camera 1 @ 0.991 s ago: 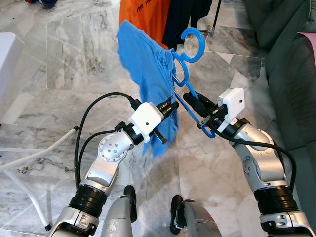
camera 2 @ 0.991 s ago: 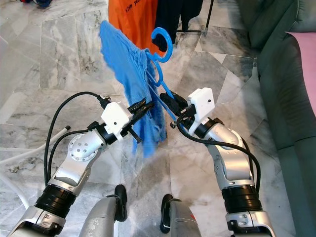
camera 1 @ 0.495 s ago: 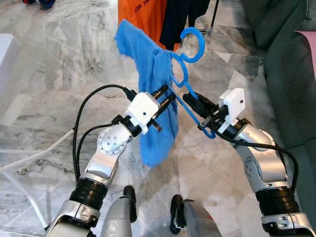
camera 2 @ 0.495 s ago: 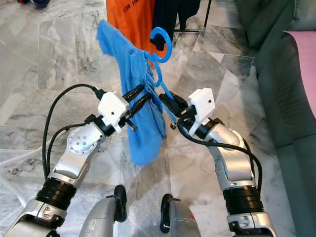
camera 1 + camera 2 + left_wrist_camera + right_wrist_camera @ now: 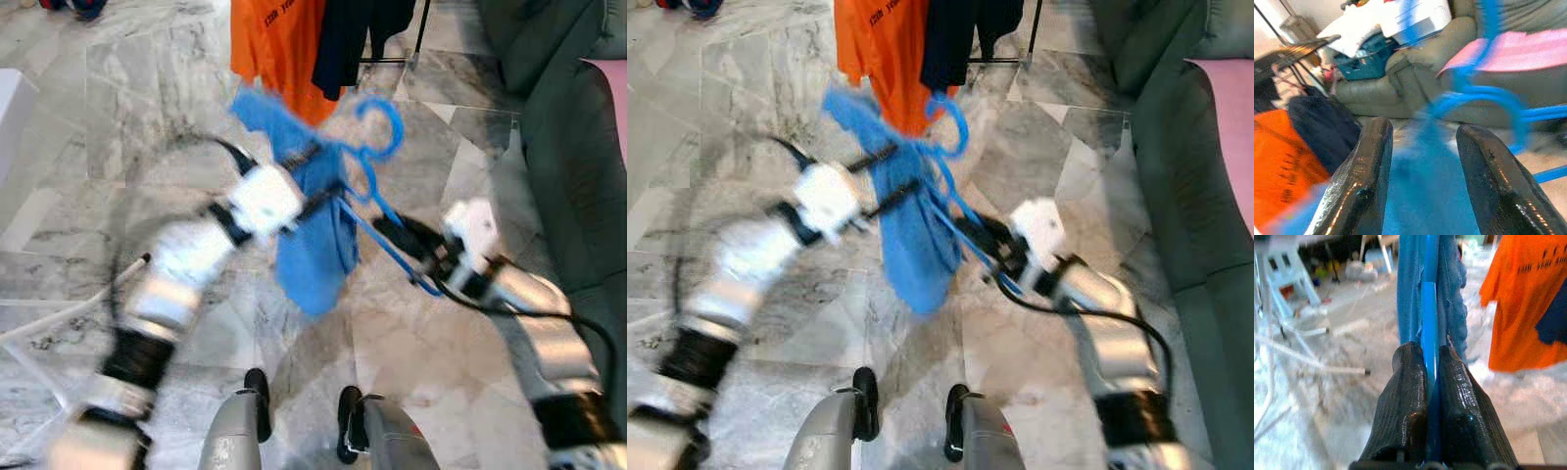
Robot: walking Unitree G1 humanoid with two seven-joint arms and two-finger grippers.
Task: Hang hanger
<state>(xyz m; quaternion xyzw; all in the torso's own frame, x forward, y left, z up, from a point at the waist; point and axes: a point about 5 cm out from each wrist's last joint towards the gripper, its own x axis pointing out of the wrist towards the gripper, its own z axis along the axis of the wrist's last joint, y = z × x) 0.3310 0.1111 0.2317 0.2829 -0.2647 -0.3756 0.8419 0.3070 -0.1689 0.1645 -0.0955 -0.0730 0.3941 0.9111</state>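
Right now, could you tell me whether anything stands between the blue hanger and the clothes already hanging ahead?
Nothing visible does. The right pincer is shut on the blue hanger, whose hook points toward the orange shirt and dark garment ahead. The blue cloth hangs from the hanger; the left pincer is open beside it. The rail itself is at the upper left of the left wrist view.

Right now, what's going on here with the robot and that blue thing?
The robot is drawing a blue hanger with a blue shirt draped on it back from a rack where an orange shirt and a dark garment hang. The right gripper is shut on the hanger's bar. The left gripper is open against the blue shirt. The hanger is not yet hung. The head views are blurred.
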